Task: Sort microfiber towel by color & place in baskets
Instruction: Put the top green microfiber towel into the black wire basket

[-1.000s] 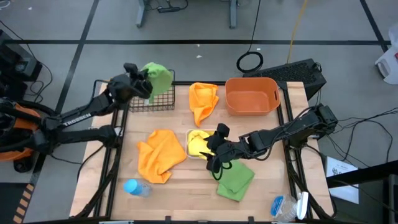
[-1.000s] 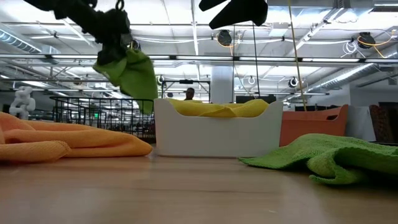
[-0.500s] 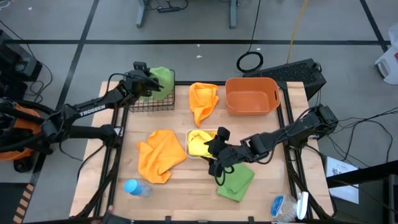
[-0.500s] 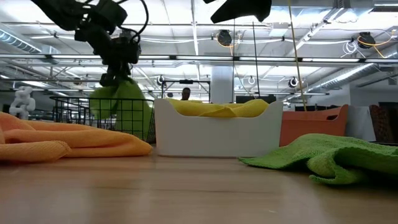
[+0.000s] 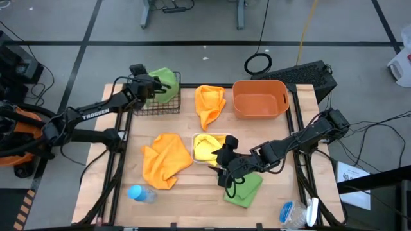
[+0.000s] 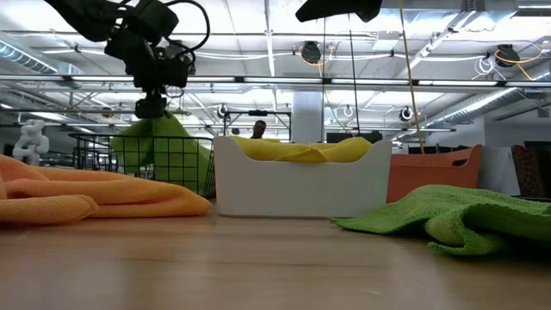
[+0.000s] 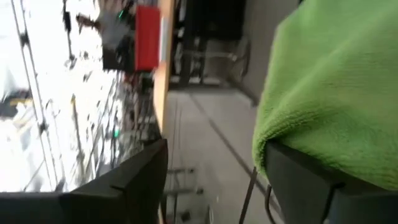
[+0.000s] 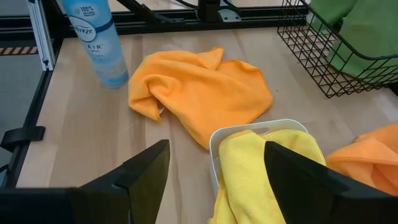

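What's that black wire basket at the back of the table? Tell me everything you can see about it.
The black wire basket is a small open-topped box of thin dark mesh, standing upright at the table's far left corner. A green towel lies bunched inside, rising above its rim. The left gripper hangs over it, fingers apart, against the towel. An orange towel lies beside the basket, apart from it.

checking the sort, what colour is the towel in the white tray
Yellow. The towel filling the white tray shows best in the right wrist view.
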You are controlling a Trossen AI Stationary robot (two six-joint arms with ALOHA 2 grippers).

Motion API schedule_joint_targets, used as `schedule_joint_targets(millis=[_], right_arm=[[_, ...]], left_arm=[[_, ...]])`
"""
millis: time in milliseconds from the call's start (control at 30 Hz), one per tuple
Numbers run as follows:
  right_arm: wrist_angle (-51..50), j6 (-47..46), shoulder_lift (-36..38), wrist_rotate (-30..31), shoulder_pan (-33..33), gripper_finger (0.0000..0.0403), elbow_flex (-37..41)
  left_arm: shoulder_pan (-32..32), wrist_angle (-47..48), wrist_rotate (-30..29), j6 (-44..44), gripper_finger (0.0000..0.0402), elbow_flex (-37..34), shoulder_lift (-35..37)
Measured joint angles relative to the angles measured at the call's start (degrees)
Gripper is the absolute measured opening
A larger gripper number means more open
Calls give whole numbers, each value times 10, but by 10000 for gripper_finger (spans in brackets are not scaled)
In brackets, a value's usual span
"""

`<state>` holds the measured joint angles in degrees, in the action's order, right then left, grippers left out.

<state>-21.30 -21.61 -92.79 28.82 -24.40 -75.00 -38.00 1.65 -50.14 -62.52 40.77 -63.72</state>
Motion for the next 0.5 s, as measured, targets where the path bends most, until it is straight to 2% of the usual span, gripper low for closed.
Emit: schedule_joint_targets(millis=[100, 167, 400, 500], right_arm=[[0, 0, 0, 0, -1, 253, 0], [0, 0, 0, 0, -1, 253, 0], [0, 0, 0, 0, -1, 254, 0], [0, -1, 0, 0, -1, 254, 0]], left_arm=[[13, 37, -57, 38, 283, 0, 0], [19, 64, -58, 64, 289, 0, 0], [21, 92, 18, 148, 291, 0, 0], [21, 111, 20, 167, 291, 0, 0]])
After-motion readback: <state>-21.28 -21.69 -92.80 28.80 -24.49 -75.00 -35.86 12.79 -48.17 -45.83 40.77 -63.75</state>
